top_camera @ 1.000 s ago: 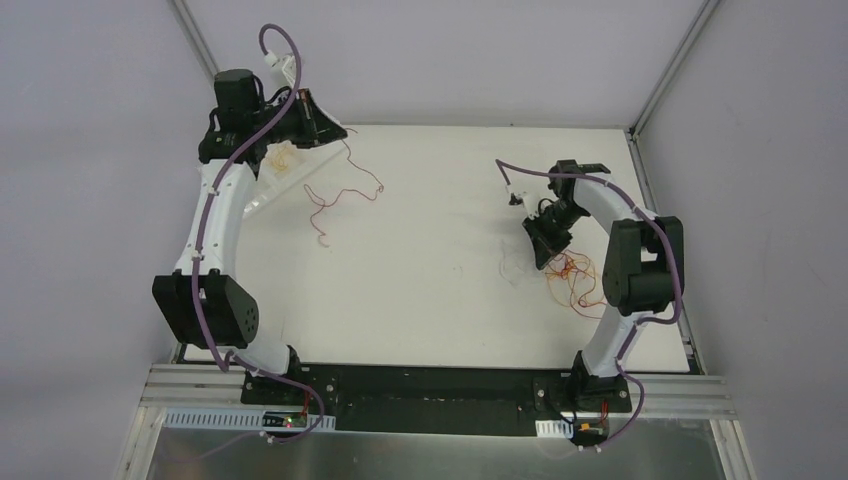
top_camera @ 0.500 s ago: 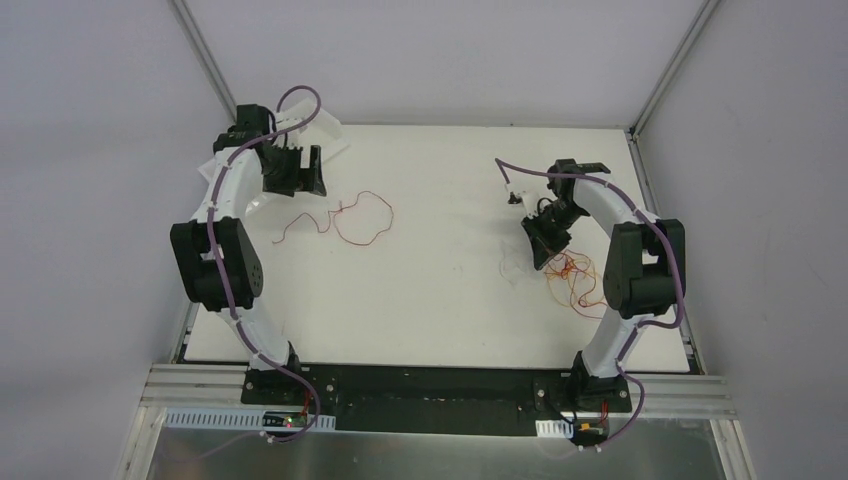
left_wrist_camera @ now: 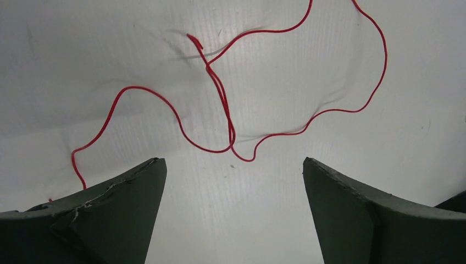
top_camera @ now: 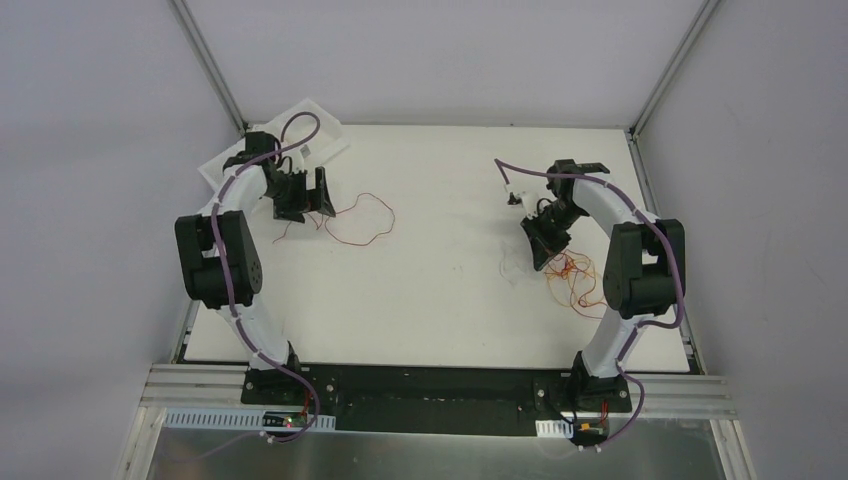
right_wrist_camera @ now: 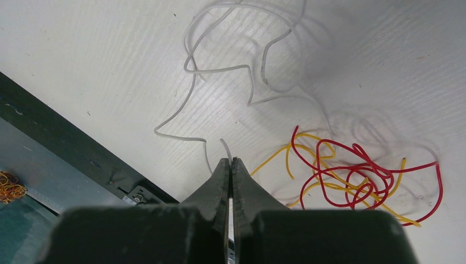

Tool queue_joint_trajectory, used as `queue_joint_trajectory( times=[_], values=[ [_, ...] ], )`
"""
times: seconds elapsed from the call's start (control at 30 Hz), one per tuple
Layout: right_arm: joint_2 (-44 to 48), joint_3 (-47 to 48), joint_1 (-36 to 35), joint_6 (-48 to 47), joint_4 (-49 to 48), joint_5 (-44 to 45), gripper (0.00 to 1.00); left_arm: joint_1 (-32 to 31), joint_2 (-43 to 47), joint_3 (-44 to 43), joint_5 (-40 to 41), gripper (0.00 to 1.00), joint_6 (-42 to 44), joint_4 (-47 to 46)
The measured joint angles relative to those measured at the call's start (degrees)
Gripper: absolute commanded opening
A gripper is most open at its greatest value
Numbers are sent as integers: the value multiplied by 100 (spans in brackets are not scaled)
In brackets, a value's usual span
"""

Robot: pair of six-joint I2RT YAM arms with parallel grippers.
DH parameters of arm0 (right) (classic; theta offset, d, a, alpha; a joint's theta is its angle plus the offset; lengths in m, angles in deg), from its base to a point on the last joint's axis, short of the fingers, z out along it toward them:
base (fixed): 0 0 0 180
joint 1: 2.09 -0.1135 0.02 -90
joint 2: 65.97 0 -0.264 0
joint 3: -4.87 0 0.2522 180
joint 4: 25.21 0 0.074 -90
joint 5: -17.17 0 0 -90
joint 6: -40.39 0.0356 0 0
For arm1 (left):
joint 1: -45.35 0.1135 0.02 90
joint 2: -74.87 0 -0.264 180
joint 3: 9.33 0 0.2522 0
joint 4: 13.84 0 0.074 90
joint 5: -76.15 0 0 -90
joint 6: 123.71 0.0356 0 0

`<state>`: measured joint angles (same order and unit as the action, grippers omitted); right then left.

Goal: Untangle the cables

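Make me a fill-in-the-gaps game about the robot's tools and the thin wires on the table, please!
1. The left tool is wide ____.
2. The single wire under it is coloured ____.
3. The right tool is squeezed ____.
4. The tangle of red and yellow wires lies beside the ____ tool.
Missing words: open, red, shut, right.
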<state>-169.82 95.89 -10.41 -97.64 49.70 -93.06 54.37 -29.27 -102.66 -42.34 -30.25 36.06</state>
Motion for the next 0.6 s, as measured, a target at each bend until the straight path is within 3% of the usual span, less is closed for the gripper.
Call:
queue_joint_trajectory(
  times=[0.1, 0.13, 0.27, 0.37, 0.47, 0.6],
  values=[
    [0, 0, -20, 4, 24, 0, 0, -208, -114, 0, 68, 99, -9, -264],
    [0, 0, -26, 7, 26, 0, 0, -271, -173, 0, 107, 95, -9, -330],
    [0, 0, -42, 26, 50, 0, 0, -472, -514, 0, 442, 68, 52, -505],
    [0, 0, -42, 48, 72, 2, 0, -612, -704, 2, 627, 39, 118, -551],
    [0, 0, -46, 57, 72, 2, 0, -691, -756, 17, 699, 29, 223, -564],
    [0, 0, -46, 66, 76, 0, 0, -798, -756, 22, 835, 0, 348, -575]
  ],
)
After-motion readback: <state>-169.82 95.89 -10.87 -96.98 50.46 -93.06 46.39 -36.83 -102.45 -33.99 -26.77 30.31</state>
